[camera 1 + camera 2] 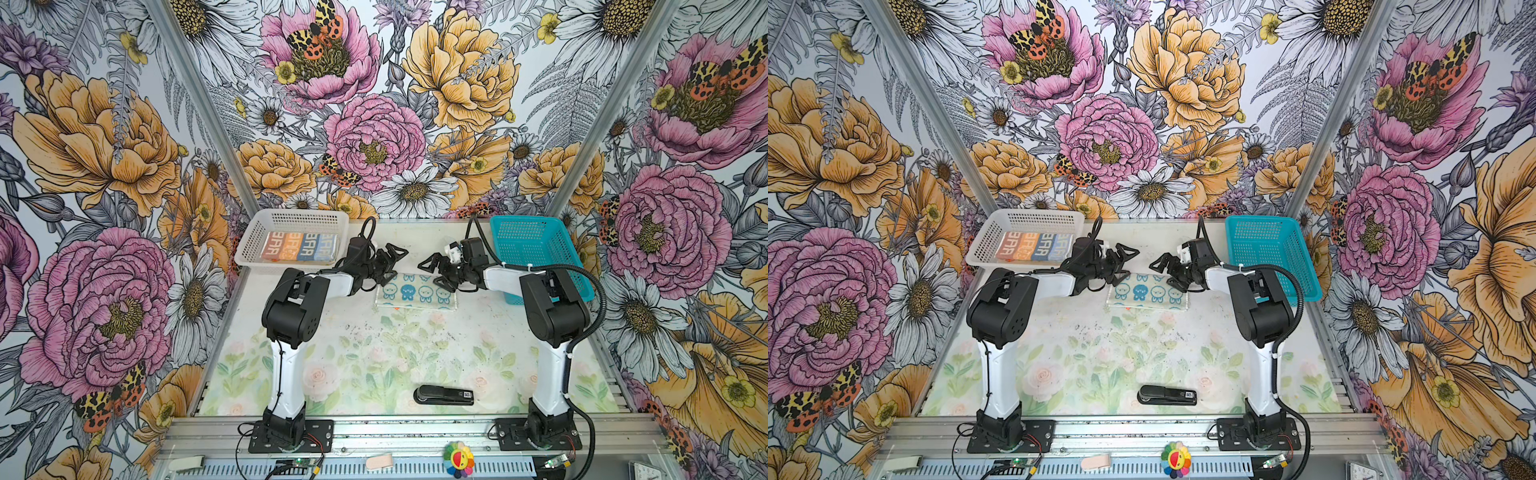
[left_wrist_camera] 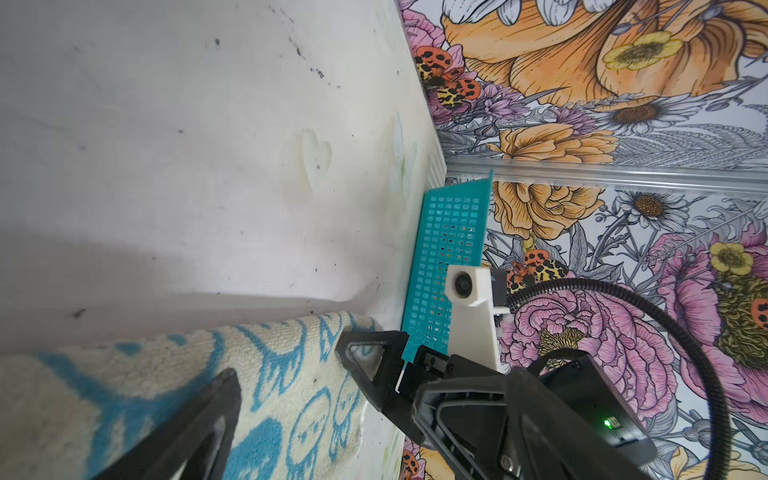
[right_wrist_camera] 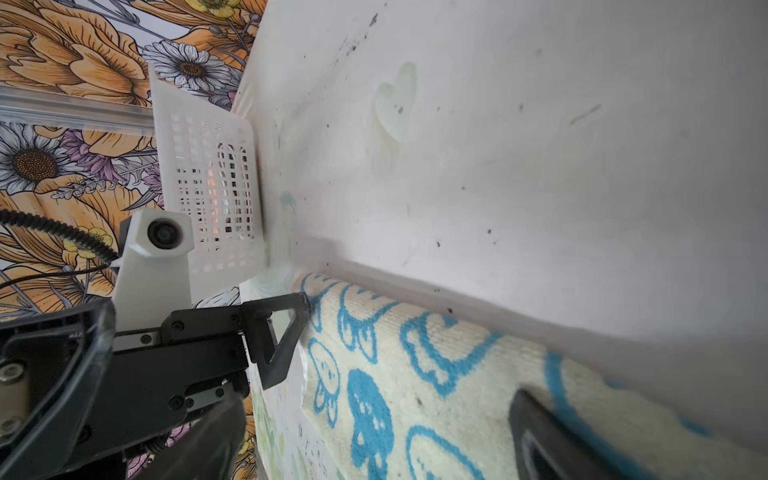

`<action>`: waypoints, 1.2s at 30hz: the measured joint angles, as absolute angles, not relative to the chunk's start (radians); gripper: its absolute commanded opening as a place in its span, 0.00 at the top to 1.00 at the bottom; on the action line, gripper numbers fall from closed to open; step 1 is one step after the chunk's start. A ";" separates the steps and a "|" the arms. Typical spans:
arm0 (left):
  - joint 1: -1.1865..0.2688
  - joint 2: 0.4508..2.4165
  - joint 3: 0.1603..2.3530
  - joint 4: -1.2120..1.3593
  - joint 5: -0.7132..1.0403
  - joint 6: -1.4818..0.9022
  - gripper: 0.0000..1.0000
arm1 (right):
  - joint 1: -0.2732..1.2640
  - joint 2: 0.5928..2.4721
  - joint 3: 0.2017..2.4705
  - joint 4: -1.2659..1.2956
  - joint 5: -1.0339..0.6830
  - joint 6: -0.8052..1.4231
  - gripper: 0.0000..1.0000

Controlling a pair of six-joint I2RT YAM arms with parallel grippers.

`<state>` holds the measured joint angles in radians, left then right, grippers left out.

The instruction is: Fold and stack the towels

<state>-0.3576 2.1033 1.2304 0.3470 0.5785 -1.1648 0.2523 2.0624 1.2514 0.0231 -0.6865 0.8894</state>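
A black stapler (image 1: 444,395) lies alone near the front edge of the table (image 1: 365,357). Mid-table, one folded cream bunny towel (image 1: 415,294) lies flat. The left gripper (image 1: 397,264) and right gripper (image 1: 430,274) stand spread wide over its ends, grasping nothing. Beyond are two baskets. The white basket (image 1: 249,249) holds a folded striped towel (image 1: 299,247), with any layers beneath uncountable. The right arm partly hides the teal basket (image 1: 523,241).

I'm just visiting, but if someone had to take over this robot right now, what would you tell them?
Left gripper and right gripper: both open, holding nothing, over opposite ends of the bunny towel.
It lies on the table, apparently already folded.
Done: striped towel folded in the white basket.
Left: probably stack the bunny towel on it.
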 measured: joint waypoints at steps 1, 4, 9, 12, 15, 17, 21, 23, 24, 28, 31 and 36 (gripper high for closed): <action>-0.358 2.108 1.230 0.343 0.578 -1.156 0.01 | 0.249 2.063 1.251 0.028 -0.690 0.886 0.01; -0.356 2.121 1.230 0.316 0.577 -1.115 0.01 | 0.234 2.064 1.249 0.035 -0.703 0.872 0.01; -0.355 2.123 1.203 0.326 0.577 -1.070 0.01 | 0.190 2.064 1.219 0.064 -0.736 0.846 0.01; -0.353 2.123 1.192 0.344 0.579 -1.050 0.01 | 0.169 2.062 1.199 0.089 -0.765 0.828 0.01; -0.353 2.120 1.186 0.348 0.581 -1.027 0.01 | 0.149 2.050 1.173 0.104 -0.783 0.806 0.01; -0.353 2.115 1.186 0.332 0.580 -0.999 0.01 | 0.135 2.040 1.157 0.106 -0.788 0.791 0.01; -0.351 2.100 1.234 0.197 0.563 -0.899 0.01 | 0.103 2.017 1.142 0.082 -0.790 0.763 0.01; -0.348 2.095 1.284 0.086 0.535 -0.836 0.01 | 0.091 2.004 1.139 0.056 -0.784 0.750 0.01; -0.345 2.090 1.314 0.023 0.513 -0.801 0.01 | 0.087 1.995 1.137 0.043 -0.779 0.744 0.01; -0.330 2.053 1.419 -0.202 0.422 -0.670 0.01 | 0.079 1.941 1.127 -0.011 -0.748 0.737 0.01; -0.324 1.998 1.452 -0.309 0.380 -0.595 0.01 | 0.077 1.875 1.116 -0.043 -0.732 0.730 0.01; -0.324 1.938 1.433 -0.400 0.377 -0.525 0.01 | 0.076 1.768 1.069 -0.068 -0.718 0.707 0.01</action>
<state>-0.3244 1.9381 1.4334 -0.3996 0.3775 -0.5247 0.0761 1.7676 1.0687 -0.0677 -0.7181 0.7074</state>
